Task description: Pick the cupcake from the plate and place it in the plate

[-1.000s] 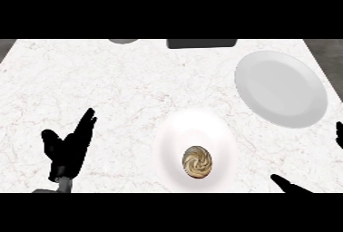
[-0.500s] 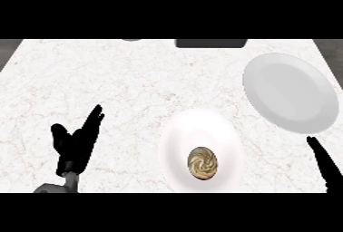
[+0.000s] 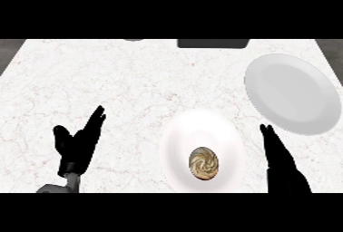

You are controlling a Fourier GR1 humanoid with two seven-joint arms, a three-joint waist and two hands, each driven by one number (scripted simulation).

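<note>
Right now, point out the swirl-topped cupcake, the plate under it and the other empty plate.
brown swirl-topped cupcake [image 3: 203, 163], head view, frosting centre
white oval plate under it [image 3: 201, 124], head view, bare upper part
grey-white empty plate [image 3: 292, 93], head view, bare centre

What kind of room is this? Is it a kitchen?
Probably a kitchen. There is a white marbled counter, two plates on it, a white plate with a swirly cupcake and a bare grey plate, like places where food is served.
</note>
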